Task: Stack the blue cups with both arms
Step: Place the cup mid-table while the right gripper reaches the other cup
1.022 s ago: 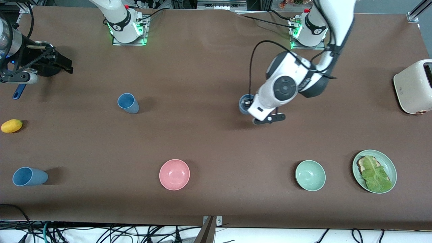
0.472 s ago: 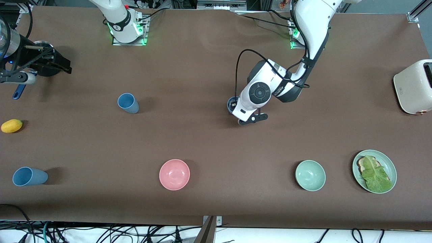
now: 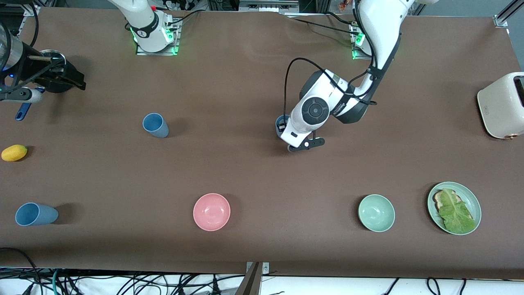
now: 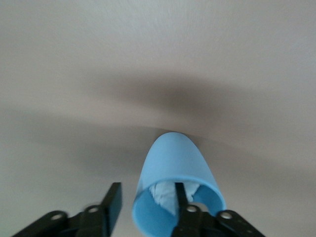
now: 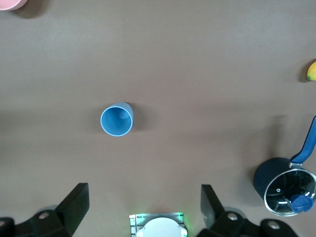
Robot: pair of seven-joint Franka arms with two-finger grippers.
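Observation:
One blue cup is at my left gripper near the table's middle. In the left wrist view one finger is inside this cup. The other finger stands outside, a gap away from the wall, so my left gripper is open around the rim. A second blue cup stands upright toward the right arm's end and shows in the right wrist view too. A third blue cup lies on its side near the front edge. My right gripper waits open, high over a dark pot.
A pink bowl and a mint-green bowl sit near the front edge. Beside them is a green plate with toast and lettuce. A cream toaster stands at the left arm's end, a yellow fruit at the right arm's end.
My left arm carried its blue cup a short way toward the right arm's end, then stopped. The right arm has barely moved.

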